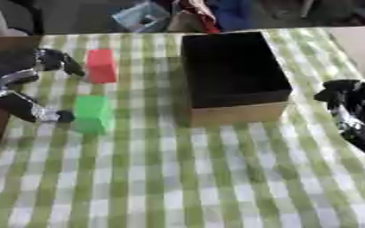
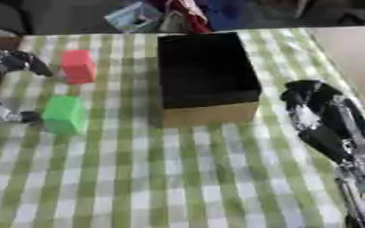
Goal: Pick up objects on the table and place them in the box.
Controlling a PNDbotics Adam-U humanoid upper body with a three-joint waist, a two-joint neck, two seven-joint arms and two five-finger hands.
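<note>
1. The right eye view gets way more of the right hand (image 2: 322,113): you can see the hand plus the arm running down to the lower right corner. The left eye view only catches it at the right edge.
2. The left eye view is the better one for the left hand (image 1: 26,89); in the other eye it's mostly cut off at the left edge.
3. Left hand is spread wide, holding nothing. One fingertip is right by the red block (image 1: 101,66), the thumb tip is just about touching the green block (image 1: 92,113).
4. Right hand hangs beside the box (image 1: 232,75), fingers look curled, nothing in it.
5. Both blocks sit on the checked tablecloth (image 1: 185,178), left of the box, red farther back. Box interior is just dark.
</note>
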